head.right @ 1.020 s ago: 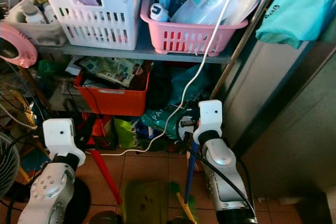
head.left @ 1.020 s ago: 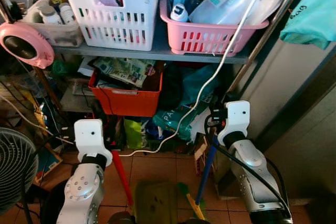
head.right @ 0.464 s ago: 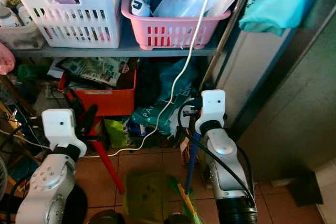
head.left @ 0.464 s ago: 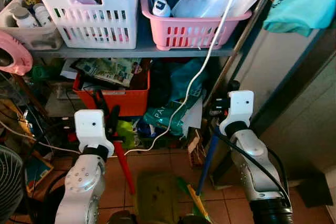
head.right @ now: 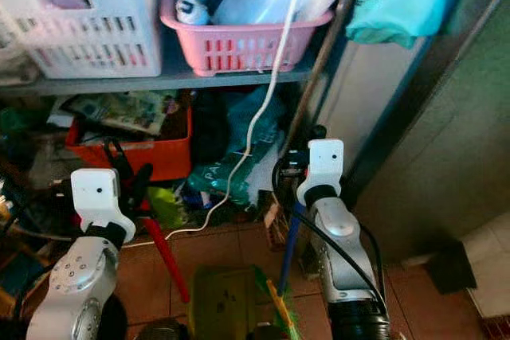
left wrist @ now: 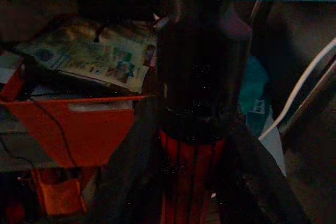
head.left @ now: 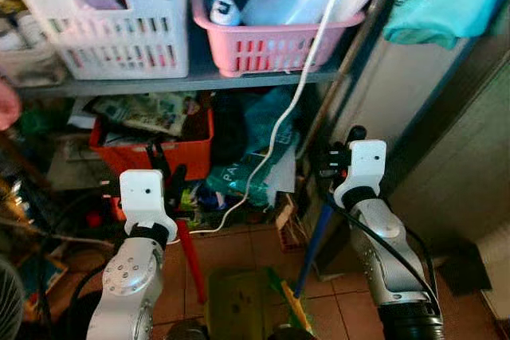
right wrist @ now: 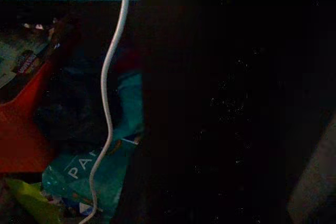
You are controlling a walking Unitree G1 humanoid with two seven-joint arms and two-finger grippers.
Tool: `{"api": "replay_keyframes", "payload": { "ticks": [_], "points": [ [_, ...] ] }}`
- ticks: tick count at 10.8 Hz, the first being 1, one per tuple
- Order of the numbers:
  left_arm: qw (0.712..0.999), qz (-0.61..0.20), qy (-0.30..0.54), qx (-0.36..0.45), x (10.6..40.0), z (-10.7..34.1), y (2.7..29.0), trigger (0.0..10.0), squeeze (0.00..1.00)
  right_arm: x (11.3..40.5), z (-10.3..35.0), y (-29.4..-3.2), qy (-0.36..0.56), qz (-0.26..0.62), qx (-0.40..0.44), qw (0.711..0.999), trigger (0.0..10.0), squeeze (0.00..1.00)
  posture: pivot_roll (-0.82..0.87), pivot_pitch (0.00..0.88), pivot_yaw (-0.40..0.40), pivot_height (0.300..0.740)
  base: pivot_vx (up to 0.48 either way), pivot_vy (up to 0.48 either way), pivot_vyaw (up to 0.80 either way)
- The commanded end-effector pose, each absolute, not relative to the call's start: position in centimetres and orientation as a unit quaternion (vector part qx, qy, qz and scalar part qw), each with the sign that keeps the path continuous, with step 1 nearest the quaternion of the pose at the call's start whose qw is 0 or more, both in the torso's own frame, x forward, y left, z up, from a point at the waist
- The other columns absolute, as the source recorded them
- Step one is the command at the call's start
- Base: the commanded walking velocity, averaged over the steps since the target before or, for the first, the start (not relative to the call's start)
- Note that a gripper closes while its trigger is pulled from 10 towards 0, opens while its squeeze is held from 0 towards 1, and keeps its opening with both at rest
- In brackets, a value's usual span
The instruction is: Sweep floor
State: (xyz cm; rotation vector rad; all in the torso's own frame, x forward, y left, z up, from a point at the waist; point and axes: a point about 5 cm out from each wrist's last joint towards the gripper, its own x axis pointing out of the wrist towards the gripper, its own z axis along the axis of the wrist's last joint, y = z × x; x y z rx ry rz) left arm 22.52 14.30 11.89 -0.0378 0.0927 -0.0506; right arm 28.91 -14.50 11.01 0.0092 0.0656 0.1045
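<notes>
The left gripper (head.left: 163,177) is closed around a red handle (head.left: 190,260) that slopes down to the tiled floor (head.left: 239,248). The right gripper (head.left: 328,166) is at the top of a blue broom handle (head.left: 312,246); its fingers are closed around it. The blue stick runs down to the green and yellow broom head (head.left: 288,308), beside a green dustpan (head.left: 237,308). Behind the grippers, an orange bin (head.left: 147,157) sits under the front edge of the grey shelf (head.left: 183,83), below a white basket (head.left: 103,25) and a pink basket (head.left: 275,41).
</notes>
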Motion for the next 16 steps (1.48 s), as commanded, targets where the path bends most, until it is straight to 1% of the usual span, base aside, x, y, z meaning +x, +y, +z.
{"api": "replay_keyframes", "payload": {
  "ticks": [1, 4, 5, 7, 8, 9, 10, 11, 12, 13, 15, 16],
  "points": [
    [0.999, -0.031, 0.035, -0.021, 22.4, 12.5, 14.2, 10.0, 0.0, 28.8, 10.4, -14.9, 0.048, 0.046, 0.005, 0.998, 10.0, 0.0, 0.07, 0.041, -0.032, 0.74, 0.0, 0.0, 0.0],
    [0.999, -0.028, 0.03, -0.032, 22.4, 12.5, 14.2, 10.0, 0.0, 28.8, 10.4, -14.7, 0.041, 0.052, 0.01, 0.998, 10.0, 0.0, 0.08, 0.028, -0.031, 0.74, 0.0, 0.0, 0.0],
    [0.999, -0.018, 0.029, -0.032, 22.1, 12.3, 15.0, 10.0, 0.0, 28.3, 10.8, -14.9, 0.023, 0.056, 0.016, 0.998, 10.0, 0.0, 0.08, 0.023, -0.018, 0.74, 0.0, 0.0, 0.0],
    [0.999, -0.004, 0.034, -0.016, 22.0, 11.9, 16.0, 10.0, 0.0, 28.1, 10.7, -16.2, 0.014, 0.037, 0.021, 0.999, 10.0, 0.0, 0.09, 0.008, 0.006, 0.74, 0.0, 0.0, 0.0],
    [1.0, -0.021, 0.023, 0.001, 22.3, 12.1, 16.0, 10.0, 0.0, 28.5, 10.9, -16.4, 0.003, 0.026, 0.019, 0.999, 10.0, 0.0, 0.08, 0.0, 0.004, 0.74, 0.0, 0.0, 0.0],
    [0.999, -0.036, 0.009, 0.0, 22.9, 12.4, 15.9, 10.0, 0.0, 29.0, 11.3, -16.3, -0.008, 0.023, 0.02, 1.0, 10.0, 0.0, 0.08, 0.0, -0.007, 0.74, 0.0, 0.0, 0.0],
    [0.999, -0.018, 0.0, 0.036, 23.4, 12.4, 16.7, 10.0, 0.0, 29.0, 10.9, -16.4, -0.005, 0.015, 0.011, 1.0, 10.0, 0.0, 0.08, 0.0, -0.007, 0.74, 0.0, 0.0, 0.0],
    [0.998, 0.02, 0.024, 0.056, 22.1, 10.6, 18.1, 10.0, 0.0, 28.0, 9.8, -16.8, 0.006, 0.007, 0.002, 1.0, 10.0, 0.0, 0.07, 0.0, -0.007, 0.74, 0.0, 0.0, 0.0],
    [0.996, 0.033, 0.05, 0.059, 20.7, 9.2, 18.6, 10.0, 0.0, 27.2, 9.4, -17.1, 0.011, 0.012, 0.001, 1.0, 10.0, 0.0, 0.06, 0.0, -0.016, 0.74, 0.0, 0.0, 0.0],
    [0.996, 0.034, 0.059, 0.062, 20.2, 8.5, 18.8, 10.0, 0.0, 27.0, 9.3, -17.3, 0.015, 0.017, -0.001, 1.0, 10.0, 0.0, 0.05, 0.0, -0.015, 0.74, 0.0, 0.0, 0.0],
    [0.997, 0.03, 0.045, 0.057, 20.6, 8.5, 18.4, 10.0, 0.0, 26.8, 8.7, -18.9, 0.019, -0.016, 0.001, 1.0, 10.0, 0.0, 0.05, 0.0, 0.011, 0.74, 0.0, 0.0, 0.0],
    [0.997, 0.028, 0.038, 0.062, 20.8, 8.5, 18.3, 10.0, 0.0, 26.6, 8.3, -18.8, 0.025, -0.019, 0.007, 0.999, 10.0, 0.0, 0.04, 0.0, 0.018, 0.74, 0.0, 0.0, 0.0]
  ]
}}
